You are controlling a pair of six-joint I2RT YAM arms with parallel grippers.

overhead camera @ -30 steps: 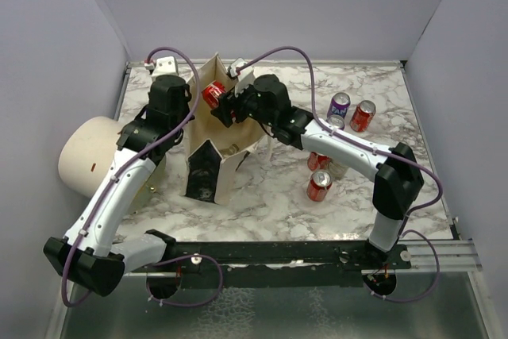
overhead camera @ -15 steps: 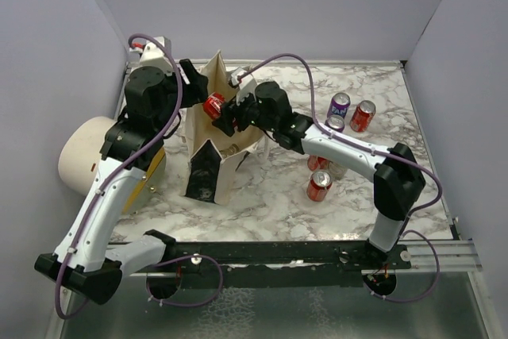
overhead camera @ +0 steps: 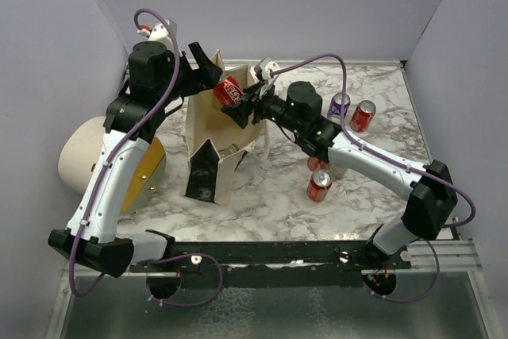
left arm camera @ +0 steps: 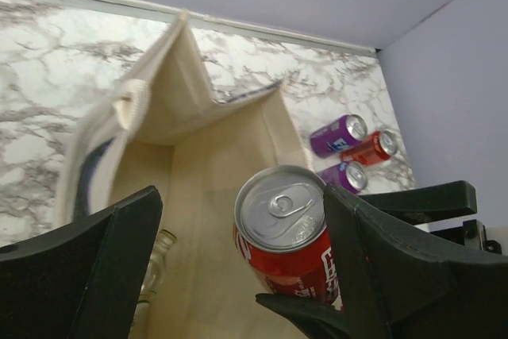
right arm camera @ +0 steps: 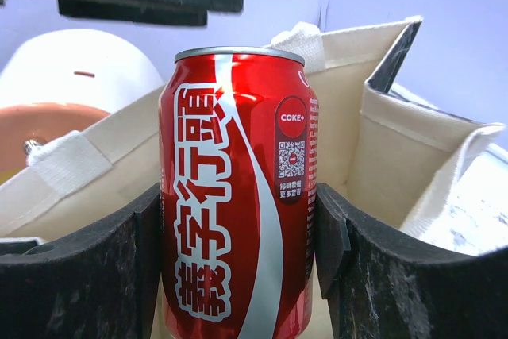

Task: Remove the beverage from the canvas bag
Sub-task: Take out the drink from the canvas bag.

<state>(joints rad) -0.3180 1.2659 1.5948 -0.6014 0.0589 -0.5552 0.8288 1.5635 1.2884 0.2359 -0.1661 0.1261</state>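
Marble table: its near-left part is hidden behind the left arm.

Cream cylinder: lies to the left of the canvas bag. Its orange end faces the bag and is largely covered by the left arm.

Canvas bag: stands upright with its mouth open and its black panel on the near narrow side. The floor of the bag cannot be made out.

Left gripper: sits above the bag's far-left rim. Its jaws are spread wide on either side of the can top. Whether either finger touches the can cannot be determined.

Right gripper: reaches in from the right of the bag and is clamped on the red can. Both fingers press the can's sides. The can is above the bag's mouth, and its lower end is cut off in the right wrist view.

Loose cans to the right of the bag: one purple can and two red cans. Further cans are half hidden under the right arm.

Glass bottle: inside the bag, with only the neck visible beside a left finger.
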